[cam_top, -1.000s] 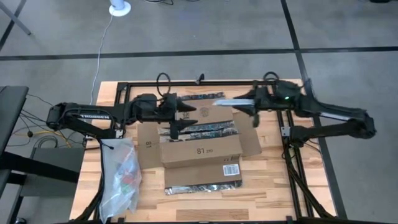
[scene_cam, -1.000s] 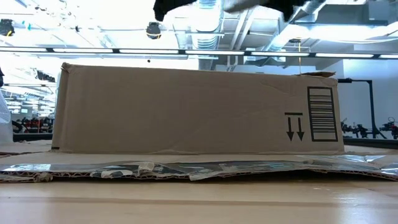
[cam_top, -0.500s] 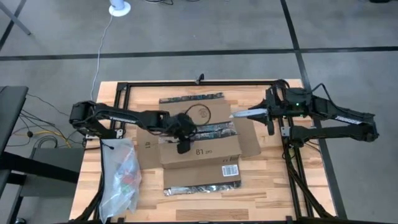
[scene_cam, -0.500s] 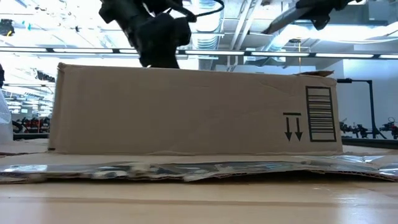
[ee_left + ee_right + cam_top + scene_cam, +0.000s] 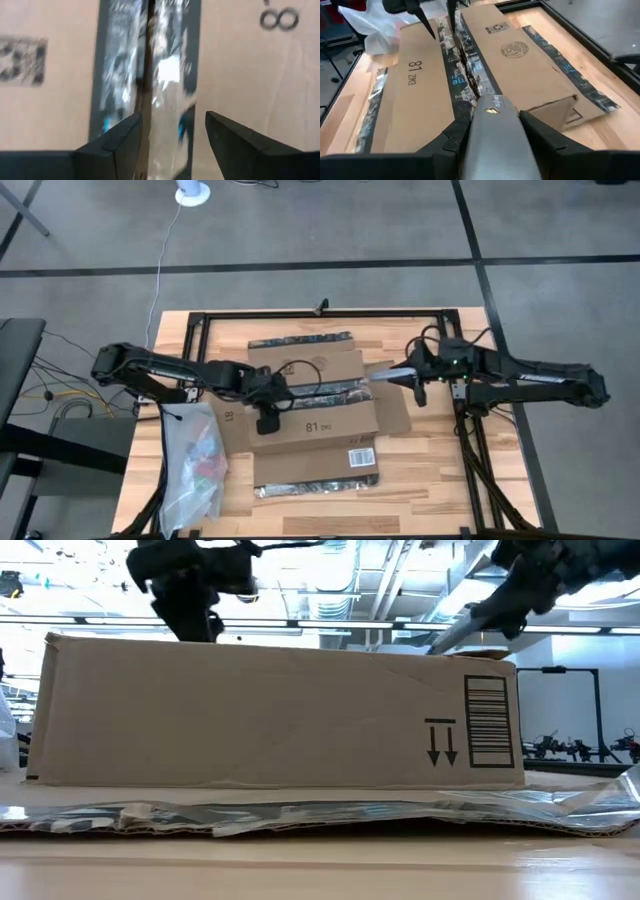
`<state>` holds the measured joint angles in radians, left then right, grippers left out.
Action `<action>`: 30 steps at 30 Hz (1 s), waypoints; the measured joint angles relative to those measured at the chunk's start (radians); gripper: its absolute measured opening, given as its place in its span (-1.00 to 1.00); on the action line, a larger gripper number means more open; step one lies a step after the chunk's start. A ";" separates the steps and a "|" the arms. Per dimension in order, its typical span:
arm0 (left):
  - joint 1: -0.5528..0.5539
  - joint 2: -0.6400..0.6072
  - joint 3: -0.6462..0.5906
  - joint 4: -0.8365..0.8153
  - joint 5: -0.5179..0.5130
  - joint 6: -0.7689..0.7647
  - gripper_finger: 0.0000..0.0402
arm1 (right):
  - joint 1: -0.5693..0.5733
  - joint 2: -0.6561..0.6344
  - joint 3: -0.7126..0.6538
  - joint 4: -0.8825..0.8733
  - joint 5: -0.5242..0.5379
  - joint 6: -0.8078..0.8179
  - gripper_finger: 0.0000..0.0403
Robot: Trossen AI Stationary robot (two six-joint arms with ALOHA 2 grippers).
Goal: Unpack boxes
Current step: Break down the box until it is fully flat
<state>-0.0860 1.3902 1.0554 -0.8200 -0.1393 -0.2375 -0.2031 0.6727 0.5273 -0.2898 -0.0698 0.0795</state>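
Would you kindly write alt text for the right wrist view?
The right tool holds a silvery blade aimed at the dark tape seam along the brown cardboard box. The left tool hangs over the seam's far end, near a clear plastic bag.

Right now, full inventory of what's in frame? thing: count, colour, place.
cardboard shipping box: one, brown, table centre, flaps spread flat, "81" print on top
printed tape strips: several, dark and shiny, along the box's top seam and flap edges
barcode label: one, white, on the box's near side
plastic zip bag: one, clear with colourful contents, table's left edge
blade-like tool: one, silver, held at the box's right end
table: one, light wood, black frame
left gripper: open, over the box top near the seam
right gripper: shut on the tool
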 joint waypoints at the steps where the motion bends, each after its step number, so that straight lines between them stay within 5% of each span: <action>1: -0.003 -0.009 -0.006 -0.023 -0.005 -0.008 0.00 | 0.000 0.000 -0.020 0.013 0.021 0.000 -0.42; 13: -0.001 -0.096 -0.176 -0.049 -0.009 -0.061 0.00 | 0.000 -0.027 -0.074 0.010 0.124 -0.036 -0.42; 30: 0.001 -0.099 -0.181 0.002 -0.007 -0.138 0.00 | -0.026 0.087 -0.075 0.170 0.122 -0.187 -0.42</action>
<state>-0.0848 1.2915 0.8745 -0.8176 -0.1467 -0.3751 -0.2292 0.7601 0.4522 -0.1193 0.0525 -0.1080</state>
